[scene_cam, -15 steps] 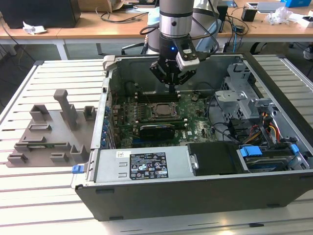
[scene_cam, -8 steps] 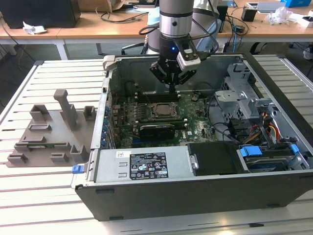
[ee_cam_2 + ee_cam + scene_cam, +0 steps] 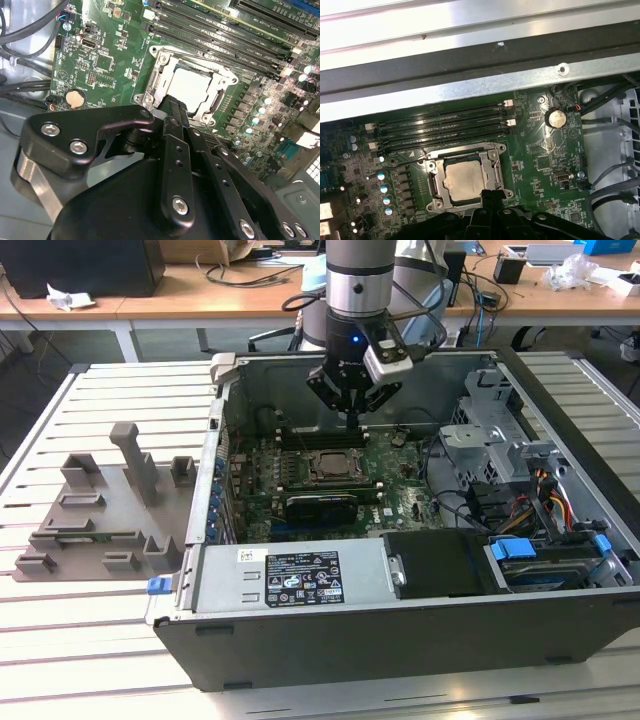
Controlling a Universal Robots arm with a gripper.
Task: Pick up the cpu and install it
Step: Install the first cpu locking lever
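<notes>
I see the cpu point(image 3: 465, 181) lying flat in its socket point(image 3: 465, 177) on the green board point(image 3: 540, 145), just under my jaws' tips, which look pressed together, holding nothing. The computer case point(image 3: 400, 640) sits on a slatted desk point(image 3: 100, 660).

— How's the light being handled here?
— Pretty evenly from overhead in the exterior view; soft shadow is pooled inside the case point(image 3: 560, 430).
— Any glare?
— Yeah, the cpu point(image 3: 192, 87) is washed out pale in the second wrist view, but the gripper point(image 3: 170, 107) is sharp up close.
</notes>
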